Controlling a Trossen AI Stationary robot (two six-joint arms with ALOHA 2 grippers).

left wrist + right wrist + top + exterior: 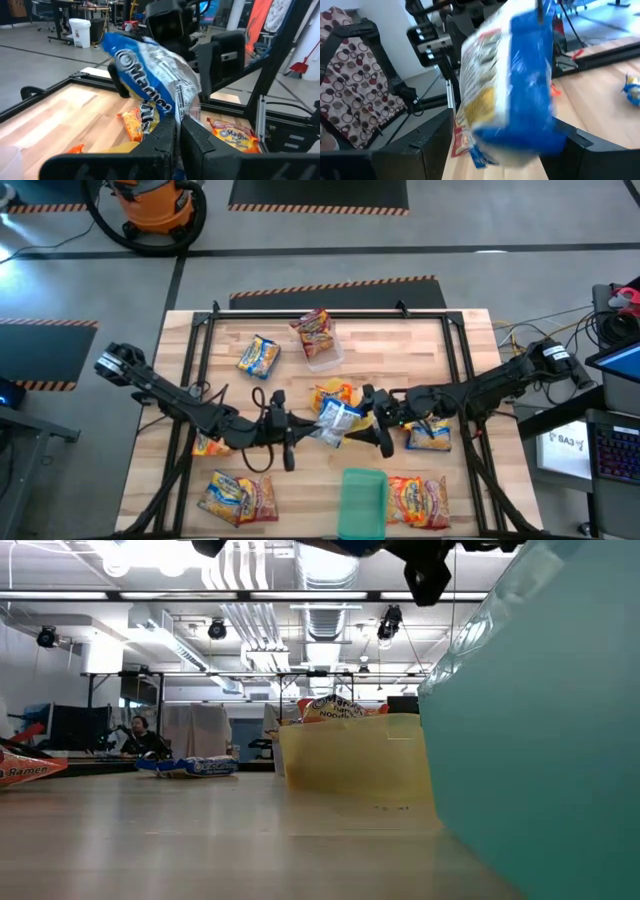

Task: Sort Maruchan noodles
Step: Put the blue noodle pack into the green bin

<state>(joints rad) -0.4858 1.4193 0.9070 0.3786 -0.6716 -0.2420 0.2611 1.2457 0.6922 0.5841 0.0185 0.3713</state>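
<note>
From above, both arms meet over the middle of the wooden table (300,370). The left gripper (300,430) and the right gripper (365,418) sit on either side of a blue packet (335,420), just above the yellow tray (335,393).

The left wrist view shows what the top view cannot: the left gripper's two dark fingers (160,142) are pinched tight on the bottom edge of the blue packet (155,80).

The right wrist view shows the same blue packet (515,85) between the right gripper's fingers (430,145), which stand wide apart on each side of it.

Other noodle packets (240,498) lie around the table. The green tray (362,502) sits at the near edge.

The low view shows the yellow tray (355,765) with a packet poking out.
</note>
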